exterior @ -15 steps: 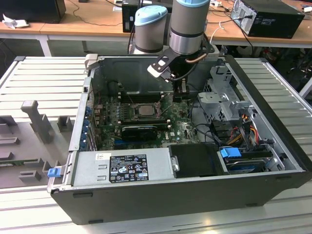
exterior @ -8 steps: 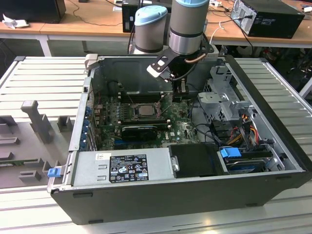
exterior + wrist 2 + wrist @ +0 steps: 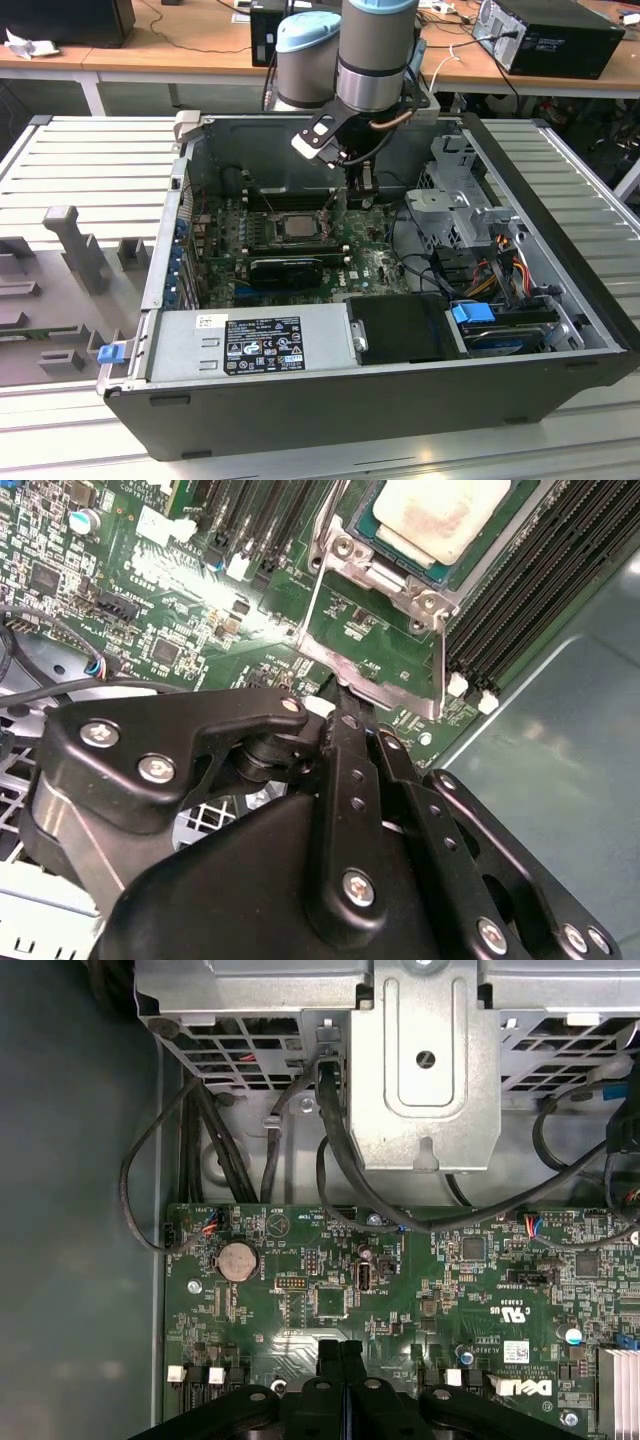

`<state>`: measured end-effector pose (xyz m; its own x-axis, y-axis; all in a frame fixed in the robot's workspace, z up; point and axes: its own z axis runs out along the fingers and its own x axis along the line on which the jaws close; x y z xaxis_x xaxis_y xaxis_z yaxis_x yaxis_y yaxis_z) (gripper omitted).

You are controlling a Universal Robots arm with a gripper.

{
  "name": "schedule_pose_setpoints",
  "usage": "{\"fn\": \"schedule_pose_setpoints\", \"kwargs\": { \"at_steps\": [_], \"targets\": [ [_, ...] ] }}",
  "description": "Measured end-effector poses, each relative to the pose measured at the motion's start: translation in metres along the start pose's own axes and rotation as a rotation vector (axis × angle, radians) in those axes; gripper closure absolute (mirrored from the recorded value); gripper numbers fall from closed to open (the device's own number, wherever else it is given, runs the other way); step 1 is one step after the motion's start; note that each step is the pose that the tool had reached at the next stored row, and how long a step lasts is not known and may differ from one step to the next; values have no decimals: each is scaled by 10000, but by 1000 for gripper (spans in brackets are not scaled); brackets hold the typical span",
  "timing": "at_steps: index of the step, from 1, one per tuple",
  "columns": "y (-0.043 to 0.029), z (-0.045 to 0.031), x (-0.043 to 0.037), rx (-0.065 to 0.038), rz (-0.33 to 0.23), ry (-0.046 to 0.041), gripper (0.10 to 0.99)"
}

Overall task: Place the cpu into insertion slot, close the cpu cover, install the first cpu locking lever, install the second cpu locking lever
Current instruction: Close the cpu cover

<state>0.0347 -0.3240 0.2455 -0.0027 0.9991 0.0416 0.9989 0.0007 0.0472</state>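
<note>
One step looks done: the cpu (image 3: 440,510) lies face up in the slot (image 3: 385,575), flat as far as we can judge. The cover (image 3: 385,685) is open, swung back off the slot, with green board (image 3: 150,600) showing through its window. In the first wrist view the gripper (image 3: 341,1350) has its jaws pressed together, and we see nothing between them. In the second wrist view its tip sits at the cover's free edge, but we cannot tell whether it touches. The thin edge could slip off the narrow tip and slap down on the cpu. A low tip could scrape the small parts beside it.
</note>
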Motion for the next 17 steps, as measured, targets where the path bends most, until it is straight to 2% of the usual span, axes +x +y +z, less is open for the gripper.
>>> {"fn": "schedule_pose_setpoints", "kwargs": {
  "at_steps": [17],
  "targets": [
    [-80,-4,0,0,-1,0,980]
  ]
}}
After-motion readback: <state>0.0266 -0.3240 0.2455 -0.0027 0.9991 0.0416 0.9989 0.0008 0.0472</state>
